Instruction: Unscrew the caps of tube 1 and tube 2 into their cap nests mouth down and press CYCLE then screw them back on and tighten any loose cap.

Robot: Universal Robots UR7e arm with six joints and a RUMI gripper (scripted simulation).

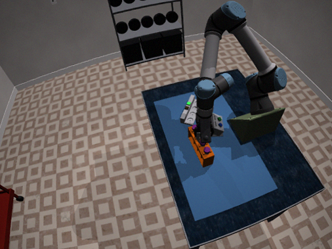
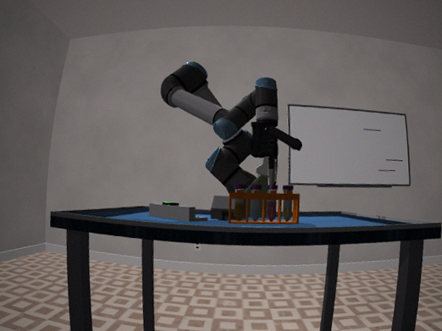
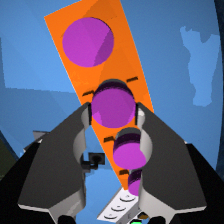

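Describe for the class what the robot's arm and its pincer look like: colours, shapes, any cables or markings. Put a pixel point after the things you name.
The arm (image 1: pixel 214 53) (image 2: pixel 197 107) has grey tubular links, bulky black joints and rounded blue end caps. The pincer (image 1: pixel 203 142) (image 2: pixel 273 187) (image 3: pixel 113 104) has a black body and two dark grey, angular, tapering jaws with lighter grey inner edges. No cables are visible; any markings are too small to read.
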